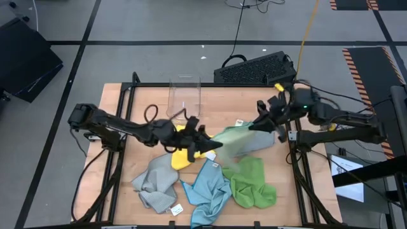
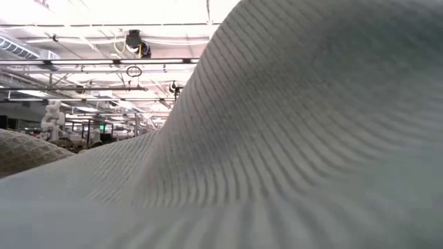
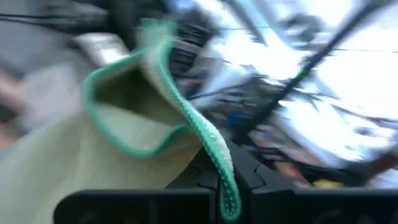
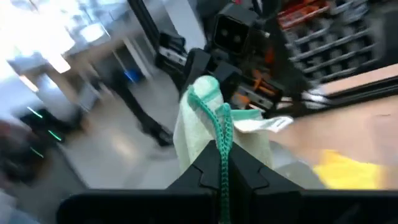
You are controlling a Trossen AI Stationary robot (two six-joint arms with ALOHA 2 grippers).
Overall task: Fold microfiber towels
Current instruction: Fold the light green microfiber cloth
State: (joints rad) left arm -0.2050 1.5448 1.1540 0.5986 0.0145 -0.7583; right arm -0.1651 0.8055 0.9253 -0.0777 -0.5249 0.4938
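A pale green towel [image 1: 240, 141] with a darker green hem spans between my two grippers above the table's middle. My left gripper [image 1: 212, 145] is shut on its left end, over the yellow towel [image 1: 183, 156]. My right gripper [image 1: 259, 124] is shut on its right end, near a white tag [image 4: 268, 124]. A grey towel [image 1: 156, 184], a light blue towel [image 1: 207, 191] and a bright green towel [image 1: 252, 186] lie crumpled on the table toward its near edge. A pale ribbed cloth [image 2: 291, 138] close to the lens fills most of the low view. My left gripper pinches the pale green towel's green-hemmed edge [image 3: 219, 163] between its two fingers, coming about level from the table's left. The cloth rises from the fingers and folds over itself. My right gripper pinches the hemmed edge [image 4: 222, 144] between its two fingers, about level, from the table's right. The hem runs straight out from between the fingers, and the cloth bunches beyond them beside the tag.
A clear plastic bin [image 1: 184, 97] stands at the table's far side, behind the left gripper. A black case [image 1: 254, 67] sits on the floor beyond the far edge. Bare wood [image 1: 137, 137] shows at the table's left and far right.
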